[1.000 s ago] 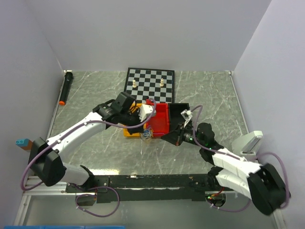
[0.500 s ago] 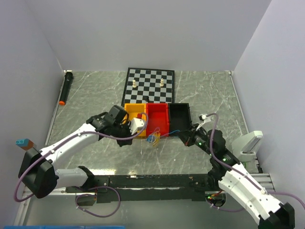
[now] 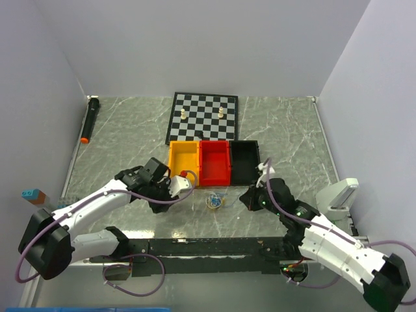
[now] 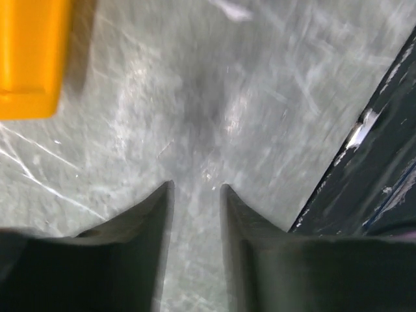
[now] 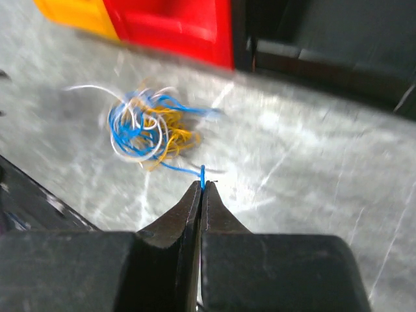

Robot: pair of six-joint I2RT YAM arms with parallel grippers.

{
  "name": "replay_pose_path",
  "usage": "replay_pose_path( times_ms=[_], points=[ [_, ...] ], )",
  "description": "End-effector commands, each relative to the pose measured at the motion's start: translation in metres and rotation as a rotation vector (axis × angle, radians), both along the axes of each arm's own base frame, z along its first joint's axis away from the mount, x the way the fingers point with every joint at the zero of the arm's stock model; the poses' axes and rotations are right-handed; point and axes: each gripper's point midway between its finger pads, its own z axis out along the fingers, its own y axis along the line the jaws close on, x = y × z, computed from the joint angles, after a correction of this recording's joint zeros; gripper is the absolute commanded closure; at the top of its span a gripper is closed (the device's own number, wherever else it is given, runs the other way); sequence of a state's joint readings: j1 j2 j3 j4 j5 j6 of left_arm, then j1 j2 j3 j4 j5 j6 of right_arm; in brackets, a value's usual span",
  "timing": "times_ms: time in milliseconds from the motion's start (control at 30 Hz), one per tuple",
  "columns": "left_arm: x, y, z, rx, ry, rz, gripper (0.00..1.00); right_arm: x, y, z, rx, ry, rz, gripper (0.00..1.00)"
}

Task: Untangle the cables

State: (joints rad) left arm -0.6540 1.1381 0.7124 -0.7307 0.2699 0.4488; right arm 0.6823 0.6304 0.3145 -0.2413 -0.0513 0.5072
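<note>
R gripper (image 5: 201, 188): jaws pressed together, pinching a blue strand end from the tangle of hair-thin blue, orange-yellow and whitish cables (image 5: 146, 130), which lies on the grey marble-look tabletop (image 5: 312, 169) just in front of the red plastic bin (image 5: 175, 26). L gripper (image 4: 195, 190): fingers a narrow gap apart, nothing held, low over the tabletop near the yellow plastic bin (image 4: 29, 58).

On the worktop (image 3: 117, 149) we find three bins in a row: left bin (image 3: 183, 158), middle bin (image 3: 215, 159), right bin (image 3: 244, 160). Behind them lies the chessboard (image 3: 203, 123). Before the middle bin lie the cables (image 3: 213, 200), between the left gripper (image 4: 195, 188) and the right gripper (image 5: 201, 190), one strand reaching the right jaws. A stick (image 3: 90, 120) lies at the worktop's far left edge.
</note>
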Motion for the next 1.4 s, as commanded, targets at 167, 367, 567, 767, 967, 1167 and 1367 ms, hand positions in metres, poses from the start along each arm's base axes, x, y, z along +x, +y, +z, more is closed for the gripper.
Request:
replay_pose_path(
  times_ms=[167,367,567,767,967,1167,1367],
  points=[
    [0.027,-0.045,0.062,-0.188,-0.041,0.006,0.30,-0.008,0.028,-0.016,-0.112,0.076,0.056,0.94],
    [0.023,-0.096,0.073,-0.260,0.039,-0.126,0.29,-0.007,0.019,-0.022,-0.185,0.089,0.018,0.51],
    [0.020,-0.127,0.046,-0.231,0.080,-0.225,0.35,0.005,0.022,0.002,-0.154,-0.004,0.008,0.31],
    [0.025,-0.140,0.024,-0.229,0.081,-0.250,0.43,0.006,0.046,-0.012,-0.106,-0.005,0.095,0.32],
    [0.021,-0.156,0.017,-0.252,0.047,-0.298,0.42,0.004,0.058,-0.027,-0.085,-0.013,0.152,0.36],
    [0.003,-0.161,0.002,-0.231,0.071,-0.345,0.43,0.004,0.062,-0.038,-0.078,-0.004,0.161,0.47],
    [0.010,-0.162,-0.017,-0.194,0.029,-0.334,0.42,0.006,0.064,-0.047,-0.086,0.008,0.161,0.64]
  ],
)
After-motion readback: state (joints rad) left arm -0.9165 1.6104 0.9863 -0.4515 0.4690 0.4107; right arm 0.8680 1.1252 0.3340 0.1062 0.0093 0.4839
